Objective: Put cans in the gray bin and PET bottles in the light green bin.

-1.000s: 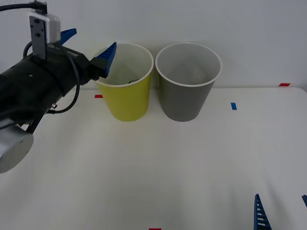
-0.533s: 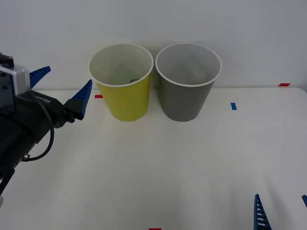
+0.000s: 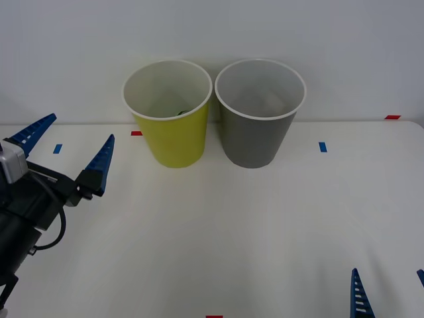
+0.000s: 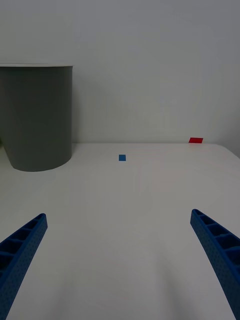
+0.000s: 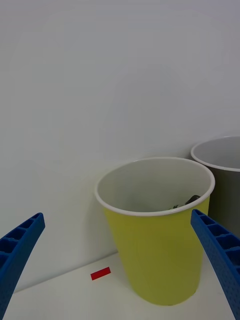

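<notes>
Standing side by side at the table's [image 3: 265, 225] far edge: light green bin [image 3: 169, 126] and gray bin [image 3: 258, 126]. Hovering wide open at the left: left gripper [image 3: 68, 147]. Poking up at bottom right: right gripper [image 3: 387, 291].

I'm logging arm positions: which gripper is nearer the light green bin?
Left. The left gripper, fingers open, hangs over the table just to the left of the light green bin. The right gripper sits open at the table's near right edge, to the right of the gray bin.
</notes>
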